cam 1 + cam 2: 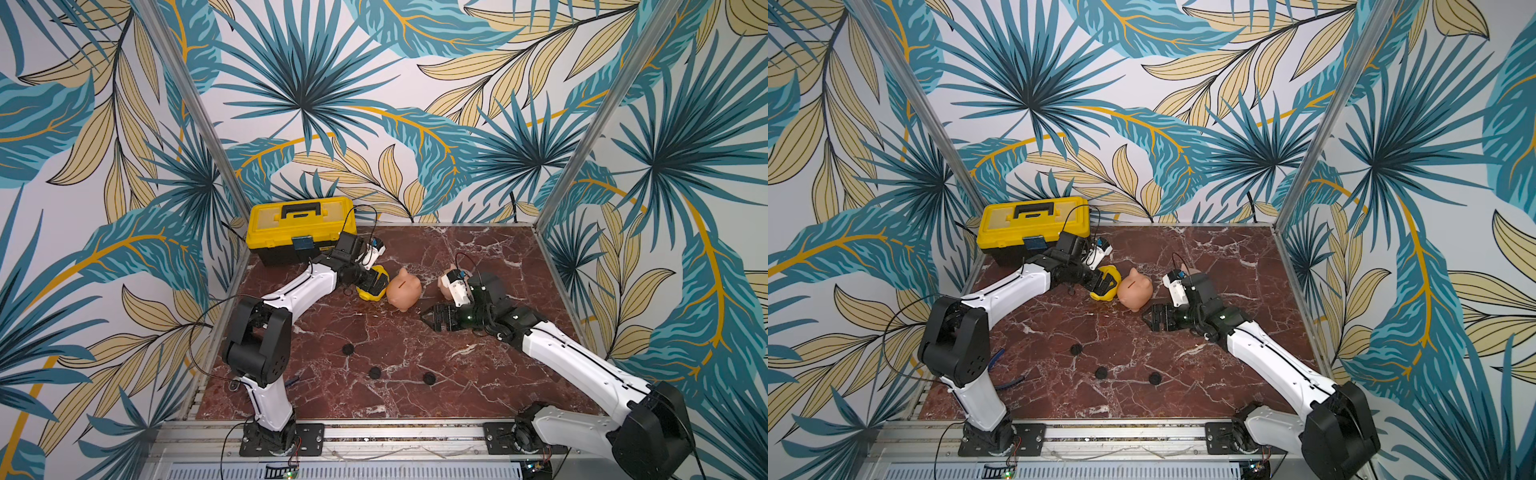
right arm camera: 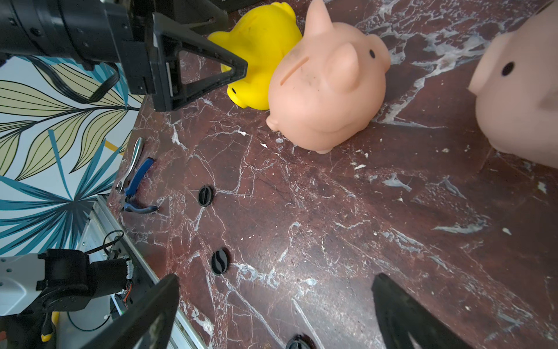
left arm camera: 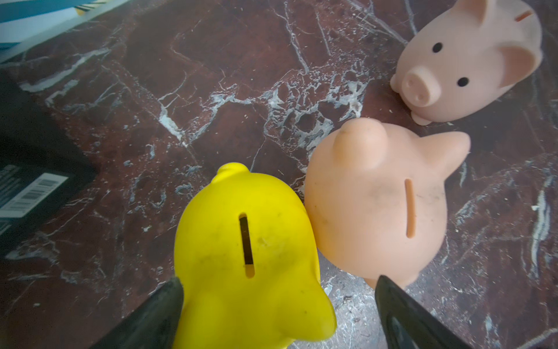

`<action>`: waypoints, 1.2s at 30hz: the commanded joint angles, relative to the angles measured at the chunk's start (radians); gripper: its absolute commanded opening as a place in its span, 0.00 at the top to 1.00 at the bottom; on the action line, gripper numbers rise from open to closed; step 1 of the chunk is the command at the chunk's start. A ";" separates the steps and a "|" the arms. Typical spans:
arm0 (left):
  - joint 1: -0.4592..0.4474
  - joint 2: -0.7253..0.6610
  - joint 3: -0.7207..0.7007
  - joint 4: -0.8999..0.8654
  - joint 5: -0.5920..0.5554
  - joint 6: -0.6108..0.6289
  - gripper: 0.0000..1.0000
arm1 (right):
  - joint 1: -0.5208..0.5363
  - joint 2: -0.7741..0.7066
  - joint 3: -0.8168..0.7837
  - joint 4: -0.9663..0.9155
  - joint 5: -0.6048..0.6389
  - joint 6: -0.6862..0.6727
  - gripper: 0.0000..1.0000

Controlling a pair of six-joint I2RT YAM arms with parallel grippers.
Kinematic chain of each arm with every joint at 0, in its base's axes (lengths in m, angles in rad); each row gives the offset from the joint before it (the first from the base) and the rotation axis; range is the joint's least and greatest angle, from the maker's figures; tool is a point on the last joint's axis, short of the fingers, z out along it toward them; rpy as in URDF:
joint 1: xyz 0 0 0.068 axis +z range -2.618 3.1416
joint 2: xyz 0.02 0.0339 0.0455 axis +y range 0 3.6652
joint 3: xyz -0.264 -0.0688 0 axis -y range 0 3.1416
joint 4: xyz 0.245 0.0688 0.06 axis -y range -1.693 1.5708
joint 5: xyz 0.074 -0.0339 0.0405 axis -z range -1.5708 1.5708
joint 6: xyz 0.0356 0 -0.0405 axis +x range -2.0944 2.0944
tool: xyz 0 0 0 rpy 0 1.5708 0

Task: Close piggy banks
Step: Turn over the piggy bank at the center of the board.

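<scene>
Marble table (image 3: 211, 75): yellow piggy bank (image 3: 241, 235) between spread left claw (image 3: 279, 281) jaws.

Toolbox (image 1: 301, 226), one. Near the toolbox, three pigs: one yellow piggy bank (image 3: 217, 256), one peach piggy bank (image 3: 371, 205), one pale pink piggy bank (image 3: 471, 60). Well apart from the toolbox: three black discs (image 1: 375, 372) and one pair of pliers (image 2: 139, 173).

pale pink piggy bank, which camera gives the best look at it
The left wrist view: the pale pink piggy bank shows nearly whole there, snout, eyes, ears and coin slot. The right wrist view cuts it off at the frame edge. In both top views the right arm hides most of it.
</scene>
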 commanded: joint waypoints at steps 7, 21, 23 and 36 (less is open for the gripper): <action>-0.040 -0.009 -0.050 -0.004 -0.109 -0.186 0.00 | 0.006 0.024 0.034 -0.044 0.028 -0.016 0.01; -0.043 -0.001 -0.074 0.001 -0.151 -0.215 0.00 | 0.007 0.023 0.047 -0.063 0.038 -0.002 0.01; -0.043 0.009 -0.068 0.003 -0.153 -0.224 0.00 | 0.006 0.023 0.042 -0.058 0.041 0.004 0.01; -0.055 0.003 -0.081 0.039 -0.173 -0.247 0.09 | 0.007 0.034 0.021 -0.028 0.062 0.016 0.01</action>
